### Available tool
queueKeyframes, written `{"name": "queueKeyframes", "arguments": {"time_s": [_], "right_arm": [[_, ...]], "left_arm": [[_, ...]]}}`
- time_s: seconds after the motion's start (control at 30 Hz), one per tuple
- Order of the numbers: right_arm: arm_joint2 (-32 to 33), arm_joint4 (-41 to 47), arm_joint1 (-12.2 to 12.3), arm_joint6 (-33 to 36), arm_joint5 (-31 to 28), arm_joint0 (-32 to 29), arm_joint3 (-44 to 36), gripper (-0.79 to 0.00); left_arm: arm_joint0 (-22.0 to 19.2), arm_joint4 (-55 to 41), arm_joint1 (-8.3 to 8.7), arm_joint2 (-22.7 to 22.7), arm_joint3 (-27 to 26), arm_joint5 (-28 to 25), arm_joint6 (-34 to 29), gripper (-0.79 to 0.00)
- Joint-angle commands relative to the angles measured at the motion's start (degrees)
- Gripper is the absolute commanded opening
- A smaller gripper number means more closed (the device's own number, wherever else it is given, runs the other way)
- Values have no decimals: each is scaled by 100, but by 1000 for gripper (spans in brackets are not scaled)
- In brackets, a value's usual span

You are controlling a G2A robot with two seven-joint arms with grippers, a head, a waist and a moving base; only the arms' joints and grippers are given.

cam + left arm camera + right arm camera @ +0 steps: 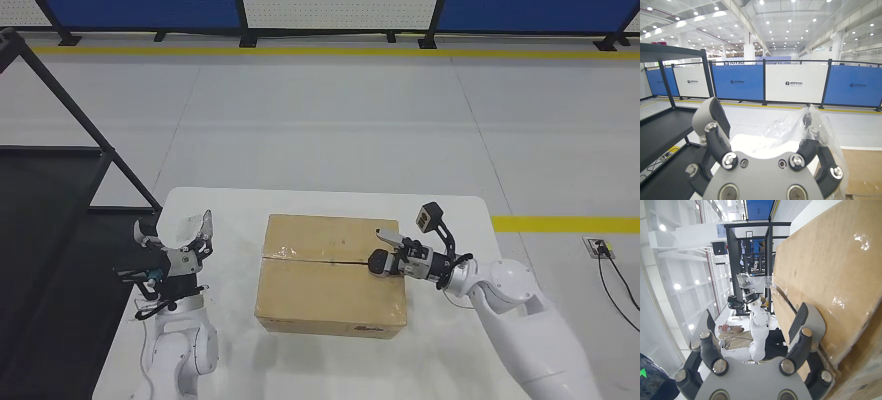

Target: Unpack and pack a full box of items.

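The cardboard box (330, 275) is seen closed at the middle of the white table (230, 210). Its top flaps meet at a seam (320, 258) that runs across the lid from side to side. Glossy patches of clear tape can be made out on the lid in the right wrist view (829, 266).

The right gripper (385, 250) is held at the box's right edge, level with the seam. Its jaws are spread wide apart and nothing is gripped between them. In its own wrist view (755, 323), one ribbed finger pad (798, 321) is laid against the box top just beside the seam (785, 296), while the other finger is held clear of the box.

The left gripper (178, 235) is raised beside the box's left side, apart from it. Its jaws are likewise spread wide (762, 121) and nothing is clamped between them. A crumpled piece of clear plastic film (821, 125) is draped over the finger nearer the box and clings to it; the other finger pad (719, 117) is bare. Whether the film reaches the box cannot be told.

A corner of the box (863, 170) is seen in the left wrist view. A black shelf rack (50, 230) stands well to the box's left, beyond the table edge.
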Motion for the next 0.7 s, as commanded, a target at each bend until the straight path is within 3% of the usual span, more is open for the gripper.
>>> {"name": "queueKeyframes", "arguments": {"time_s": [0.0, 0.37, 0.67], "right_arm": [[7, -7, 2, 6, 5, -7, -9, 0], [7, -21, -1, 29, 21, -21, -27, 0], [36, -9, 1, 46, -18, -43, -27, 0]], "left_arm": [[-8, 31, -9, 25, -67, -13, -38, 0], [-54, 511, -57, 292, -506, -25, -256, 0], [-141, 831, -112, 632, -522, -131, -411, 0]]}}
